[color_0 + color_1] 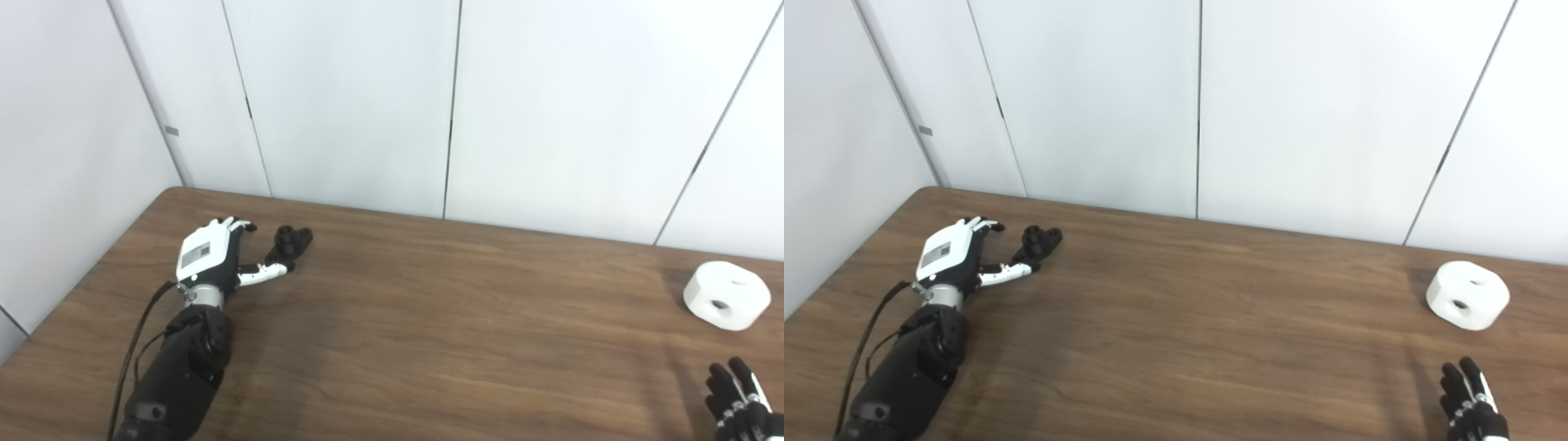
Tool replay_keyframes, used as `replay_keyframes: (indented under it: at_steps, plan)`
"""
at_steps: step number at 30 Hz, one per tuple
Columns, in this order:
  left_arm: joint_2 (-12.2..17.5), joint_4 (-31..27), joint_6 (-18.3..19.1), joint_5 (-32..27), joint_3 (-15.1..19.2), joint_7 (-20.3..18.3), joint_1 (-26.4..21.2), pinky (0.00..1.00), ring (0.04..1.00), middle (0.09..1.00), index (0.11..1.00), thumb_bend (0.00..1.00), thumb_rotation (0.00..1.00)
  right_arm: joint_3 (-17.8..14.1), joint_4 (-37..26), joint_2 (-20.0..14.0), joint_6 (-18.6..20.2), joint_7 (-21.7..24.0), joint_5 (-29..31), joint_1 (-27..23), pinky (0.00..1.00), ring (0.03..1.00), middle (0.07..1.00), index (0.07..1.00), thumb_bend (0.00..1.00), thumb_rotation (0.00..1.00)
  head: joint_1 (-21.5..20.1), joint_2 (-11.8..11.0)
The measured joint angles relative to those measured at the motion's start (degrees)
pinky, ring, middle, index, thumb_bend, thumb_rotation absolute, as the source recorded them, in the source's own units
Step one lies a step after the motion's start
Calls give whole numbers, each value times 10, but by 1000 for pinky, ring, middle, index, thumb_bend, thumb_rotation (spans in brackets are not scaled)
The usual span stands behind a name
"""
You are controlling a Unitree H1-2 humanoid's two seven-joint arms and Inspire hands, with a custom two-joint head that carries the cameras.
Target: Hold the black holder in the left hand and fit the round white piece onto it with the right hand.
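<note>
The left hand [211,257] was seen open, thumb beside the small black knobbed plastic holder [293,240], whose long axis ran diagonally toward the far right. The right hand [1473,401], fingers spread and empty, was raised near the round white plastic piece [1467,295], two holes uppermost, on the wood-grain table [1200,318].

place: lab or office | cues: bare wood-grain table [429,318], white wall panels [343,104]

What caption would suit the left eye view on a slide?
Left hand open beside the black holder; right hand waits near the round white piece.
</note>
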Motion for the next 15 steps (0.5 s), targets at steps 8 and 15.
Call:
replay_keyframes:
  at_steps: [8,15]
  plan:
    - [0,32,5,-4,-8,2,-17,981,966,918,797,908,564,9,-3,-1,-5,3,-3,2,1000,1000,999,1000,518,1000,-4,-1]
    - [0,45,9,-8,-12,1,-24,978,958,909,780,895,551,16,-14,-1,3,2,-7,12,1000,1000,1000,1000,503,1000,-6,2]
